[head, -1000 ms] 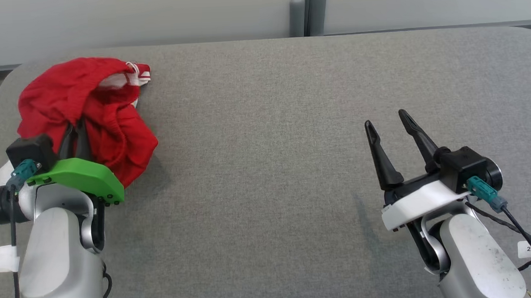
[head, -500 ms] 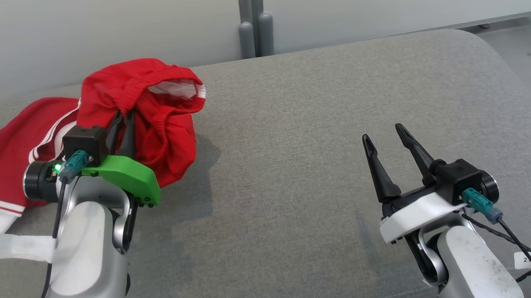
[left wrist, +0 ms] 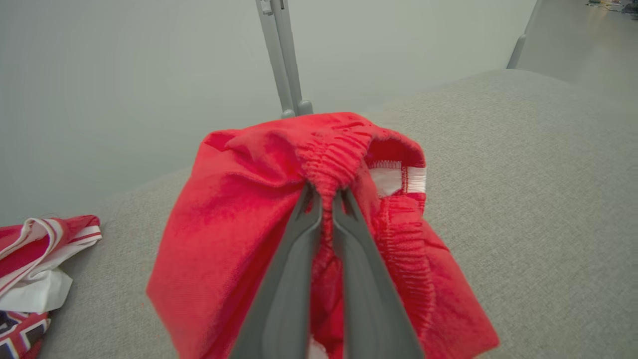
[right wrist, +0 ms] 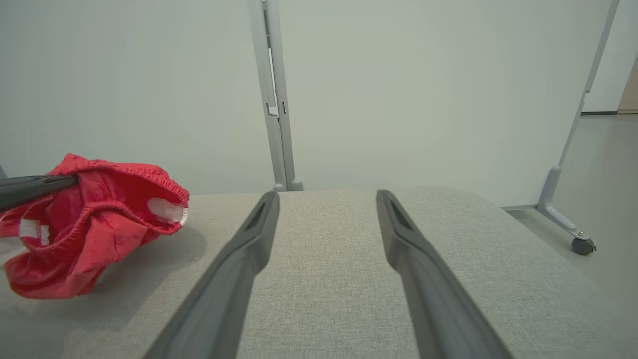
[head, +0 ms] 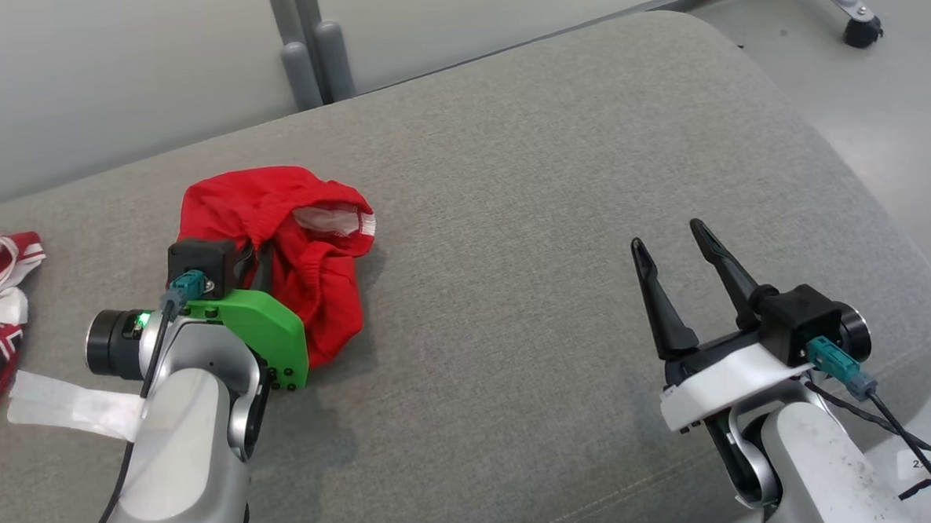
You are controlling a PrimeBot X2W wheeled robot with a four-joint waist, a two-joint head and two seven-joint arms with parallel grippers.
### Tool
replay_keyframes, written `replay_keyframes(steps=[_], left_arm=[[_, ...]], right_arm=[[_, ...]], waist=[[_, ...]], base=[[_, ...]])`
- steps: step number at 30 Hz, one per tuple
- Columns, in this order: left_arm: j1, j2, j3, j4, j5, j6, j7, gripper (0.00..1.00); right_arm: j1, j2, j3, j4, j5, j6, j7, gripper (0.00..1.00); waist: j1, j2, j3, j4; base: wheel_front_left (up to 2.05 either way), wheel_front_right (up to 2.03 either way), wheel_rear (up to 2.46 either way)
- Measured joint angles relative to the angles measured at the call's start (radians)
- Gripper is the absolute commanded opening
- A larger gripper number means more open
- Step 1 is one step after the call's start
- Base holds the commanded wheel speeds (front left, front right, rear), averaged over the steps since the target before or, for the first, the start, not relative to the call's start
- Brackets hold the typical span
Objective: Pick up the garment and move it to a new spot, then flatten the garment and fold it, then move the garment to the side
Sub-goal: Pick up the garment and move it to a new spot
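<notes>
At the frame's left, the left tool [left wrist: 323, 197] clamps the waistband of the red shorts [head: 326, 299] for carrying; the right tool [head: 665, 234] hangs wide open, empty.

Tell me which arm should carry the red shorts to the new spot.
Left. The left gripper is shut on the red shorts at their elastic waistband; the right gripper stands open over the gray cushion, apart from them.

A test lab is suggested by bare partition panels [right wrist: 423, 89] and a castor [right wrist: 580, 246] behind the padded table [head: 548, 171].
</notes>
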Motion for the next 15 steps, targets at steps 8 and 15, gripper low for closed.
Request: replay_keyframes(steps=[8, 15], left_arm=[[-0.018, -0.001, -0.038, 0.048, -0.002, 0.054, 0.031, 0.0], [-0.021, -0.002, -0.174, 0.063, -0.131, 0.057, 0.042, 1.0]], right_arm=[[-0.009, 0.001, 0.054, 0.0, 0.007, 0.021, 0.0, 1.0], [-0.028, 0.001, 0.07, 0.001, 0.049, 0.026, 0.0, 1.0]], waist=[[0.0, 0.0, 0.041, -0.11], [0.0, 0.0, 0.089, -0.194]], base=[[0.0, 0.0, 0.0], [0.0, 0.0, 0.0]])
